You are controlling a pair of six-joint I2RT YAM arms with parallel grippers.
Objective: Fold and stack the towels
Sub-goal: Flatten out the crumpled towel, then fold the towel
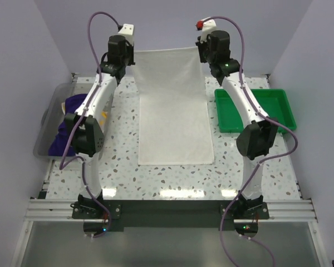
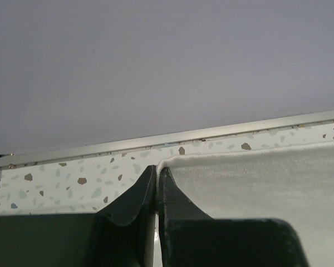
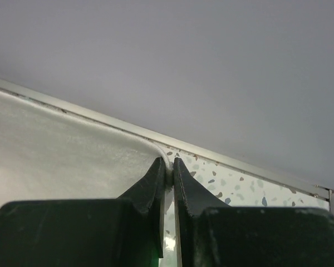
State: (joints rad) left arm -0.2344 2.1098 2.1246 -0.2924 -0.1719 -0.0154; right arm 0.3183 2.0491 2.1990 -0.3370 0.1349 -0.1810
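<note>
The white towel (image 1: pixel 172 111) sits in the middle of the top view, stretched between the two arms. Its far edge is lifted at the top of the frame against the back wall, and its near part lies flat on the speckled tabletop (image 1: pixel 239 164), ending in a straight hem just below the frame's centre.

The left gripper (image 1: pixel 134 54) is at the towel's upper left corner. In the left wrist view its dark fingers (image 2: pixel 147 192) are pressed together on that corner of the cloth (image 2: pixel 256 189), which spreads to the right of the frame.

The right gripper (image 1: pixel 199 52) is at the upper right corner. In the right wrist view this gripper (image 3: pixel 169 165) is likewise pinched closed on the towel's rounded corner, with the cloth (image 3: pixel 61 150) filling the left half of that frame.

At the left edge of the top view, the deep purple towel (image 1: pixel 60 142) lies crumpled in a clear bin (image 1: pixel 44 130), partly hidden behind the left arm's elbow. A green tray (image 1: pixel 278 103) rests on the tabletop at the right, behind the right arm and close beside the white towel.
</note>
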